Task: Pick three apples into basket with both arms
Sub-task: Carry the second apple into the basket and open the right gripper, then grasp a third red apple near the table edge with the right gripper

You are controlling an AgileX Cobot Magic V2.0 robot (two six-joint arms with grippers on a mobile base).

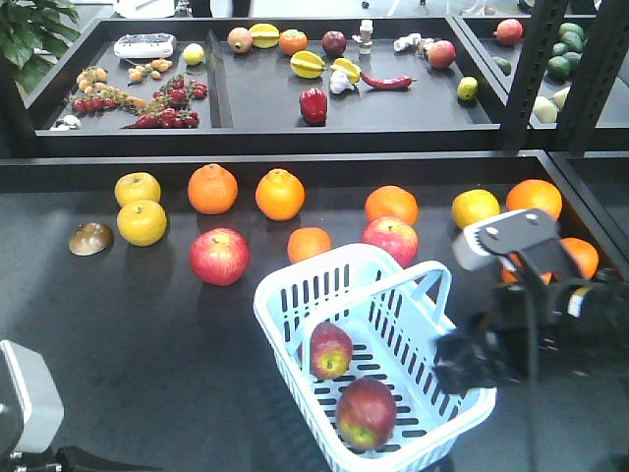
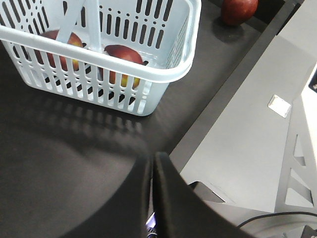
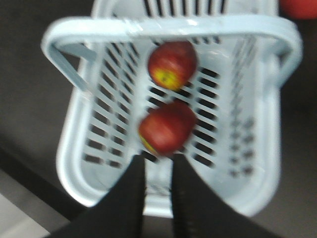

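The pale blue basket (image 1: 437, 285) stands at the front middle of the table, with two dark red apples (image 1: 331, 350) (image 1: 367, 412) lying in it. The right wrist view shows the same two apples (image 3: 172, 64) (image 3: 167, 128) and the basket (image 3: 74, 148). My right gripper (image 3: 156, 158) hovers over the basket's near rim, open by a narrow gap with nothing between the fingers; it also shows at the basket's right side (image 1: 460, 366). My left gripper (image 2: 152, 157) is shut and empty, low near the table's front edge, short of the basket (image 2: 163, 74). Another dark red apple (image 2: 239, 10) lies on the table beyond it.
Two lighter red apples (image 1: 219, 256) (image 1: 390, 239), several oranges (image 1: 213, 188) and yellow fruit (image 1: 142, 222) lie behind the basket. A brown shell-like thing (image 1: 90, 238) sits far left. Rear trays (image 1: 221, 98) hold mixed produce. A black post (image 1: 536, 69) stands at the right.
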